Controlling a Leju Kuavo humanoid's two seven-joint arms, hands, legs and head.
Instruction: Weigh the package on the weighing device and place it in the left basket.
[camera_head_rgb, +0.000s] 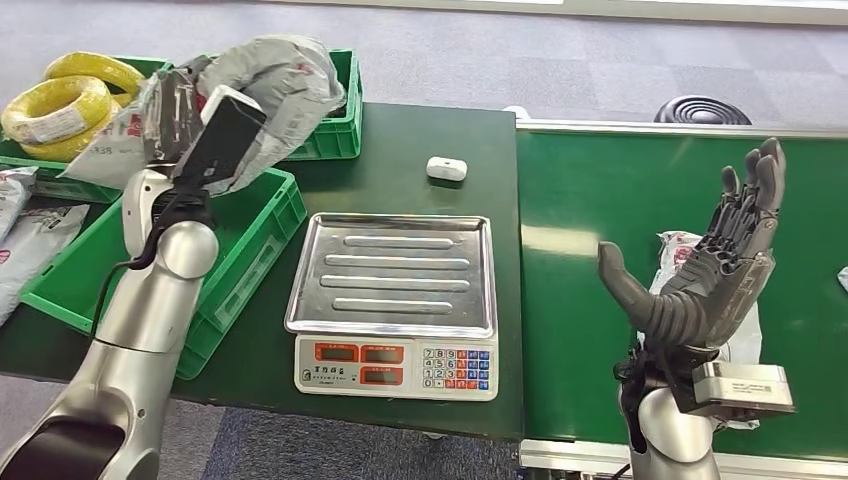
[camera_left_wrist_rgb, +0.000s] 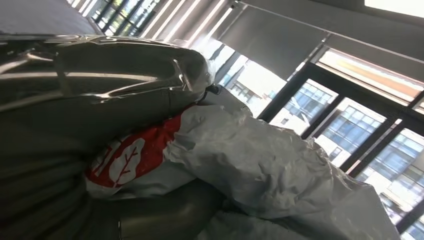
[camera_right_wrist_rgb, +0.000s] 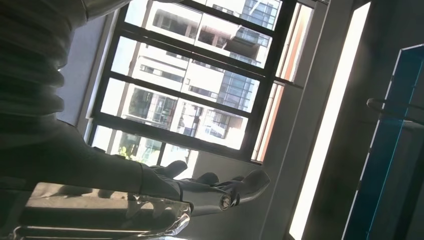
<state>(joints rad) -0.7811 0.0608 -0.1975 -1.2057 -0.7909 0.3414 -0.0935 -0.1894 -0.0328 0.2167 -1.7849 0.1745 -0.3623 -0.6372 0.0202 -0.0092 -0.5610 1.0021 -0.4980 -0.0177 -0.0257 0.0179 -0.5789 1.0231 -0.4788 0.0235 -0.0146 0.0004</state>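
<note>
Up above the near green basket, left hand raised and gripping the grey package, with the bag bunched over and beyond the hand so that the fingers themselves stay hidden. Crumpled grey plastic with a red and white mark, pressed right against the hand in the left wrist view. Behind the package, a second green basket; off to the outer side of the left hand, yellow coiled cable in another green bin. Inward from the left hand and lower, between the two arms, the weighing device on the dark green table, its steel pan bare, display and keypad facing the robot. Beyond the scale, a small white object lying on the table. On the other side, right hand held upright over the green conveyor, palm turned inward, fingers spread and holding nothing; likewise spread in the right wrist view. Just behind and under the right hand, a white parcel lying on the belt, partly hidden by the palm.
</note>
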